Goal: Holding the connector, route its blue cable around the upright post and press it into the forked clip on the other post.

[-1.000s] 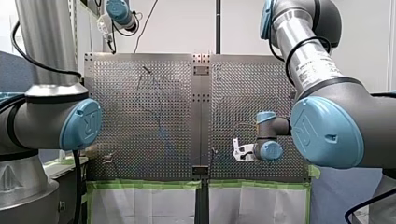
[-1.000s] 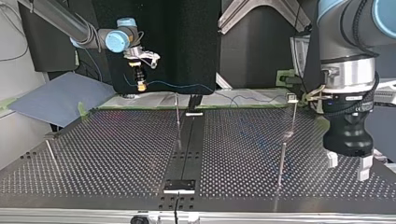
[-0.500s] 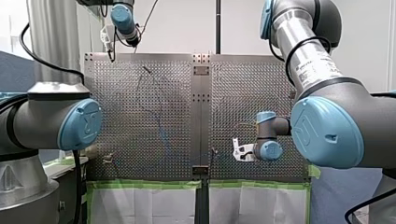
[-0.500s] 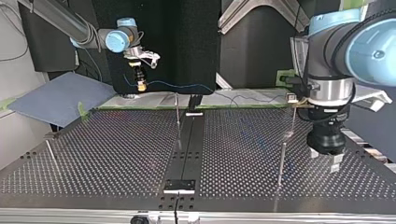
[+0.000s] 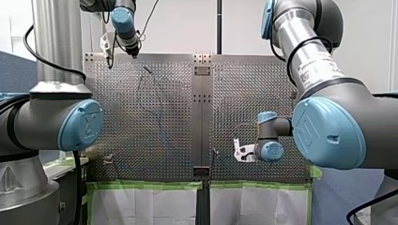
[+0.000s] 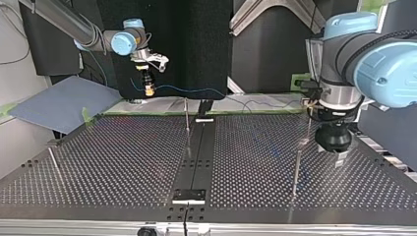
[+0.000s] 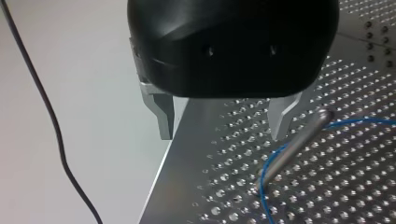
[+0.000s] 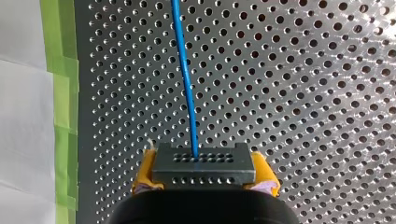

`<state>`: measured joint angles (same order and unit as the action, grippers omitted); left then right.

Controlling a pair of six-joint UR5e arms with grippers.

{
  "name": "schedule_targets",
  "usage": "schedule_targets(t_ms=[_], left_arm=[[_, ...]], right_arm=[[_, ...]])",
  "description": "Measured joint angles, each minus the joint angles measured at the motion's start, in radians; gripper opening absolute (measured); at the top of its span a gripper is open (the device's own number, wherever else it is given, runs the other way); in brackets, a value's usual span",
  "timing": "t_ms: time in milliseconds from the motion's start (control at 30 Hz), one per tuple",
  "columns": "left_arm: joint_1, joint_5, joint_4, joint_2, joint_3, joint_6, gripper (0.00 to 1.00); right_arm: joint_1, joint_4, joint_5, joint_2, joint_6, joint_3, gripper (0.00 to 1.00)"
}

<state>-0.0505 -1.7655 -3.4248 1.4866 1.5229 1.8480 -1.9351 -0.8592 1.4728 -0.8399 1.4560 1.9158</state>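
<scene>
Reference landmark: the centre rail (image 6: 196, 157) of the perforated bench (image 6: 113, 162).

1. The right jaws. My right arm (image 6: 78, 32) entered to the top view's left of the centre rail. Its jaws hung beyond the rail's far end, above the far edge of the bench. The right jaws were clamped on the connector (image 8: 203, 165), a dark block gripped on both sides by the yellow pads (image 8: 141, 179).

2. The blue cable (image 8: 186, 79). It left the connector's face and ran straight ahead of the right jaws over the bench. In the top view it crossed past the far end of the centre rail and ran toward the forked clip (image 6: 308, 103), which stood to the rail's right in that view. Whether the cable sat in the fork could not be told.

3. The left jaws. My left arm (image 6: 344, 73) stood to the top view's right of the centre rail, near the side edge of the bench. The left jaws were wide apart and held nothing. One of the metal fingers (image 7: 164, 116) was past the bench edge. The other was over the bench, just beside the tip of an upright post (image 7: 299, 137). Whether it touched the post could not be told. The blue cable curved around the foot of that post.
</scene>
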Motion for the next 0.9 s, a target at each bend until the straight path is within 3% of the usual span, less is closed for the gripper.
schedule_targets(t_ms=[900], left_arm=[[-0.007,-0.032,-0.034,0.000,0.000,0.009,1.00]], right_arm=[[-0.002,0.002,0.000,0.000,0.000,0.000,0.00]])
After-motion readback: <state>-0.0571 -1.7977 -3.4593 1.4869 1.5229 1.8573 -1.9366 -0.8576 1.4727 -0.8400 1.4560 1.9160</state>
